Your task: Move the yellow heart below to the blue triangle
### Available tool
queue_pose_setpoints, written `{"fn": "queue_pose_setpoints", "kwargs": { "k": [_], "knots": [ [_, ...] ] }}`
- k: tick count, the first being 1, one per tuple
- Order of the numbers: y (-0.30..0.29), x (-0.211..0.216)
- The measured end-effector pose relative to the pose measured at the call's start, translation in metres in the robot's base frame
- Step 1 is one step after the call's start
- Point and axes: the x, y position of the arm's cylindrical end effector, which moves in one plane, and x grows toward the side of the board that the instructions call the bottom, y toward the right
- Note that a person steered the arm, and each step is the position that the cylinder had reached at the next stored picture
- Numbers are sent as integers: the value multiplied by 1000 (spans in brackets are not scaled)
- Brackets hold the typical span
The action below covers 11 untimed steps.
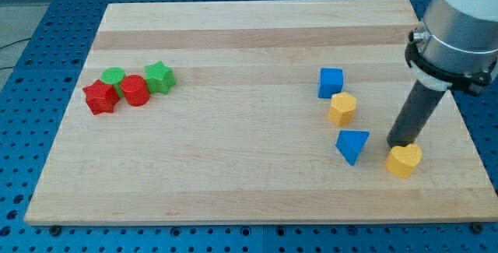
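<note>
The yellow heart lies near the board's lower right. The blue triangle lies to its left, a short gap apart. My tip stands just above the heart's upper left edge, touching or nearly touching it, to the right of the triangle. The dark rod rises up and to the right into the grey arm body.
A yellow hexagon and a blue cube sit above the triangle. At the view's left a red star, a green cylinder, a red cylinder and a green star are clustered. The wooden board ends just right of the heart.
</note>
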Motion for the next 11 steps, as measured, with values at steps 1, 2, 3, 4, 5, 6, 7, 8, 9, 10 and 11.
{"fn": "queue_pose_setpoints", "kwargs": {
  "k": [1,2,3,4,5,6,7,8,9,10,11],
  "knots": [
    [-28,-1],
    [-33,-7],
    [11,-20],
    [28,-33],
    [34,-16],
    [34,20],
    [32,48],
    [27,48],
    [-35,46],
    [-22,62],
    [-24,65]
  ]
}}
